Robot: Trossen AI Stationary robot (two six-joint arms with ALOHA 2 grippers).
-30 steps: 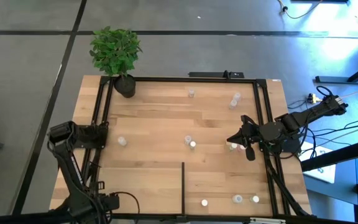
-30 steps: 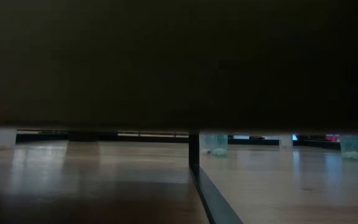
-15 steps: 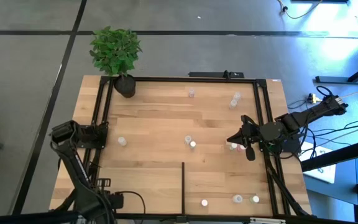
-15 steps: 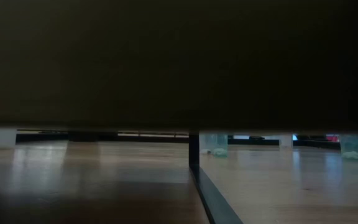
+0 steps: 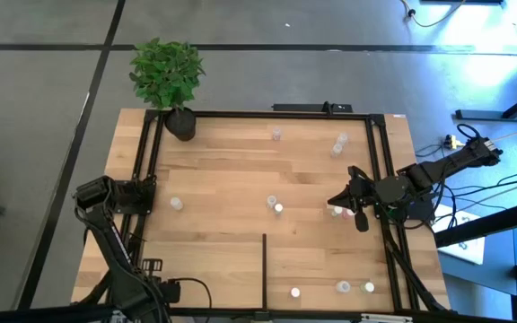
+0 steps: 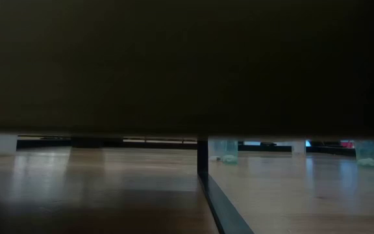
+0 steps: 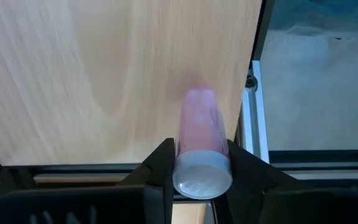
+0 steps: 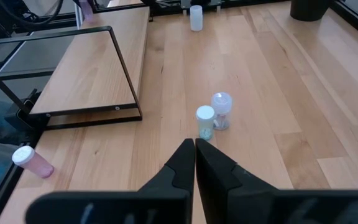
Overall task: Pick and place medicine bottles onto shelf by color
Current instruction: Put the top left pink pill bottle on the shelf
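In the left wrist view my left gripper (image 7: 202, 177) is shut on a pinkish clear medicine bottle (image 7: 197, 121) with a white cap, above a plain light-wood board (image 7: 104, 74) next to a black rail. From above, that gripper (image 5: 142, 193) stands at the shelf's (image 5: 223, 170) left rails. My right gripper (image 8: 195, 149) is shut and holds nothing, at the shelf's right side (image 5: 344, 202). Just ahead of it stand two small bottles (image 8: 205, 121) (image 8: 221, 106). More bottles stand scattered on the shelf (image 5: 176, 204) (image 5: 276, 135) (image 5: 344, 287). My left gripper pinches the bottle at its white cap (image 7: 202, 163) between the two fingers (image 7: 163, 168), one on each side. The fingers come from above, pointing steeply down. The bottle hangs upright below them, cap up. I cannot tell whether its base touches the board.
A black pot with a green plant (image 5: 179, 121) stands at the far left corner. A short black divider bar (image 5: 265, 269) runs in from the near edge. A pink bottle (image 8: 30, 160) stands upright near the rail. Cables and a stand lie off the table's right.
My left arm has swung a little, its lower link shifting toward the table's right, while its gripper stays at the shelf's left rails. The right arm and the bottles keep still.
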